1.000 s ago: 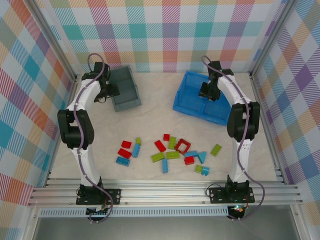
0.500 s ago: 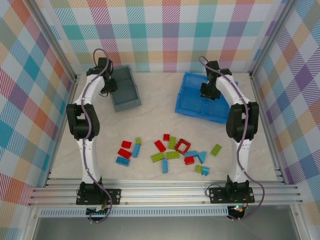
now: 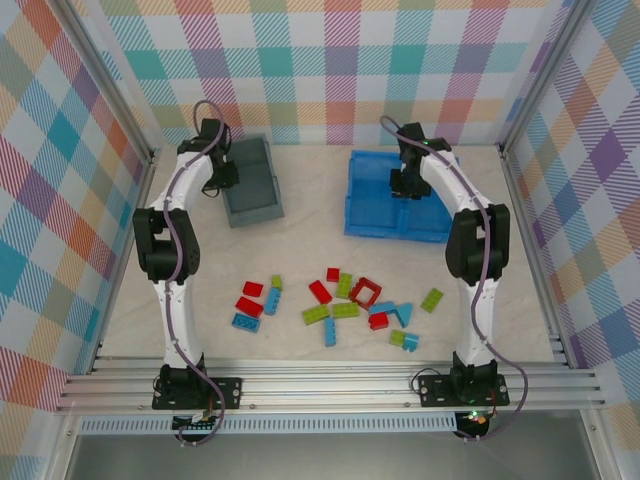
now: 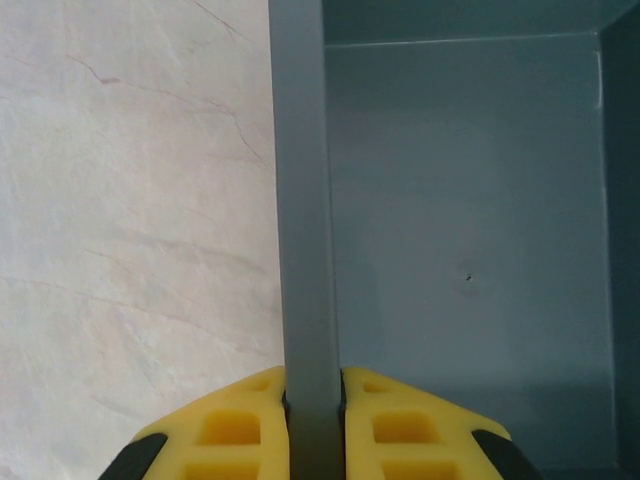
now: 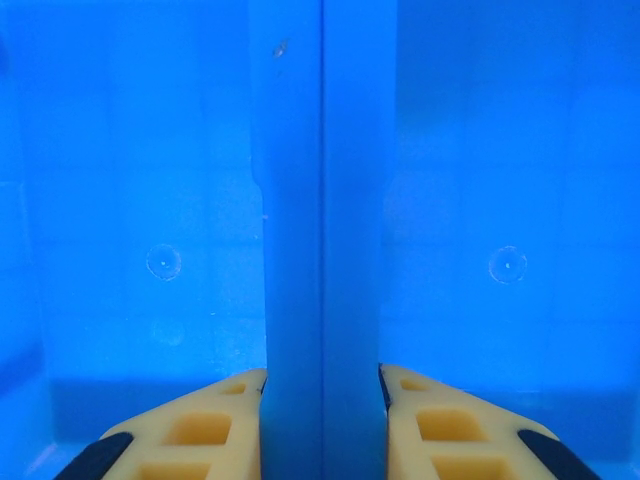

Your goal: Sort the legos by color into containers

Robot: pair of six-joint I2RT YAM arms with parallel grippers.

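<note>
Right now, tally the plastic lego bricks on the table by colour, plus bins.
Red plastic bricks: 6
Light blue plastic bricks: 6
Lime green plastic bricks: 6
Grey rectangular plastic bin: 1
Bright blue two-compartment plastic bin: 1
Total: 18 bricks, 2 bins

We record two arms, left arm [image 3: 178,188] and right arm [image 3: 452,188]: white link shells, black joint housings, a black base plate [image 3: 196,391] under each, and a purplish-grey cable [image 3: 499,345] running along each. Left fingers [image 4: 232,430] and right fingers [image 5: 452,430]: yellow moulded plastic with rectangular recesses, black at the outer corners.
</note>
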